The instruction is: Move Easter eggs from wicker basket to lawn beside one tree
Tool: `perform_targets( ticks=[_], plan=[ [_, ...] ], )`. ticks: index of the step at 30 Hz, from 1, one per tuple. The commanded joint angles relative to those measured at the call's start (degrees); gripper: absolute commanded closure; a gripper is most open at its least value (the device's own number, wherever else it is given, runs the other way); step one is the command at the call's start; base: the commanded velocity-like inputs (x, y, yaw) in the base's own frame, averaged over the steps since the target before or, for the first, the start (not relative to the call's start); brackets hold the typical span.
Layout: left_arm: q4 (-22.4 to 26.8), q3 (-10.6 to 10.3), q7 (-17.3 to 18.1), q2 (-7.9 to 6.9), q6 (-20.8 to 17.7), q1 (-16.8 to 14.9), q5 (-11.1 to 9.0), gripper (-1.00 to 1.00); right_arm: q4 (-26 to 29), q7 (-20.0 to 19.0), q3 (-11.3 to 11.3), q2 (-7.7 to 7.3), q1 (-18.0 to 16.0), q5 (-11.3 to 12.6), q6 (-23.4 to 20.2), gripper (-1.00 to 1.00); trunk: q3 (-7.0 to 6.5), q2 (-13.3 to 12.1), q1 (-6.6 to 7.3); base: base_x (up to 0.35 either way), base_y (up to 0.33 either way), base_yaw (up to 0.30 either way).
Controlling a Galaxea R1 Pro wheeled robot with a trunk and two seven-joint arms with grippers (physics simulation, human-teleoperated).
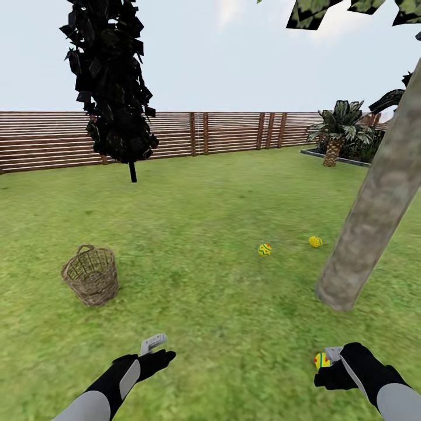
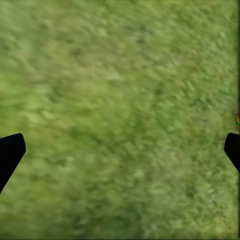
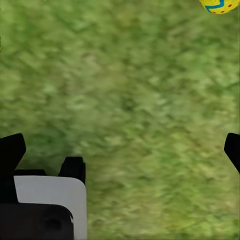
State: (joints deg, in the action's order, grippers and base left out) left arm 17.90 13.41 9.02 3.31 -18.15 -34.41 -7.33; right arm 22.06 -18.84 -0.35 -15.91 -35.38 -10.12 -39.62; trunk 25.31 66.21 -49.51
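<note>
Your right gripper (image 1: 328, 358), lower right, looks spread with the third egg (image 1: 321, 360) just beside it, perhaps already released, so withdraw gently near the trunk (image 1: 374, 210); left gripper (image 1: 156, 345) wide, empty.

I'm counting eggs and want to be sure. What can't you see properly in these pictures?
- Inside of the wicker basket: head view, its woven wall hides the bottom.
- Third egg: head view, partly behind the right gripper; whether it is gripped is unclear.
- Egg: right wrist view, cut off by the edge.
- Tree: head view, canopy cut off.
</note>
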Motion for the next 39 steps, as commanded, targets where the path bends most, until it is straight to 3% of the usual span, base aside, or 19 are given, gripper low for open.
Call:
perform_targets(
  ticks=[1,39],
  plan=[
    [0.11,0.21,0.03,0.06,-0.49,0.00,-0.55,-1.00,0.10,-0.46,-0.04,0.00,-0.02,-0.60,-0.20,-1.00,-0.12,-0.38,0.22,0.000,0.000,0.000],
    [-1.47,0.21,0.03,0.21,-0.49,0.02,-0.39,-1.00,0.07,-0.41,0.00,0.00,-0.01,-0.60,-0.15,-1.00,-6.94,-15.62,8.57,0.000,0.000,0.000]
  ],
)
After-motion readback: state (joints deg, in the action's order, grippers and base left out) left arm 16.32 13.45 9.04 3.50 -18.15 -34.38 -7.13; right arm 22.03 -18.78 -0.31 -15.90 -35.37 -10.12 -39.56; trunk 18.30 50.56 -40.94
